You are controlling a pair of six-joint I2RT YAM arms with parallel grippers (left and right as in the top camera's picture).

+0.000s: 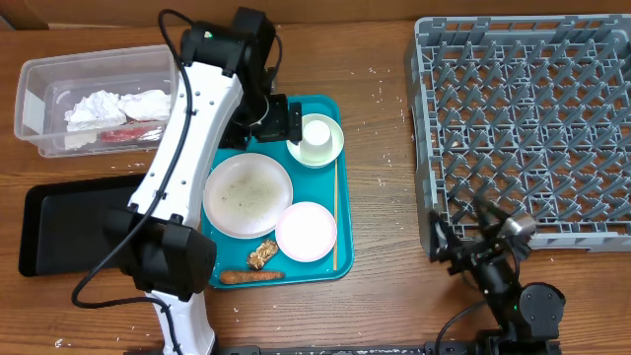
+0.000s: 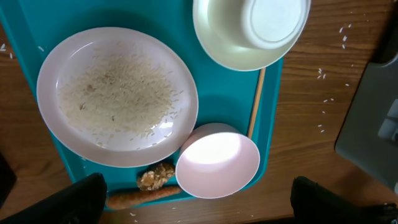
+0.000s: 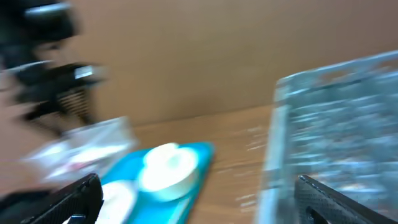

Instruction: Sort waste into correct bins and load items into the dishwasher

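While our left hand [image 2: 203, 208] hovers wide open and empty over the teal tray [image 1: 331, 105], the large plate [image 1: 247, 194] dusted with rice grains [image 2: 118, 93], the small plate [image 1: 307, 231], bowl [image 1: 315, 140], wooden stick [image 1: 335, 212], carrot [image 1: 250, 277] and brown lump [image 1: 262, 254] lie on that tray. Tissues [image 1: 104, 106] and a red wrapper [image 1: 126, 133] sit in the clear tub [image 1: 39, 79]. Our right hand [image 3: 199, 202] gapes empty at the grey rack's [image 1: 523, 118] edge.
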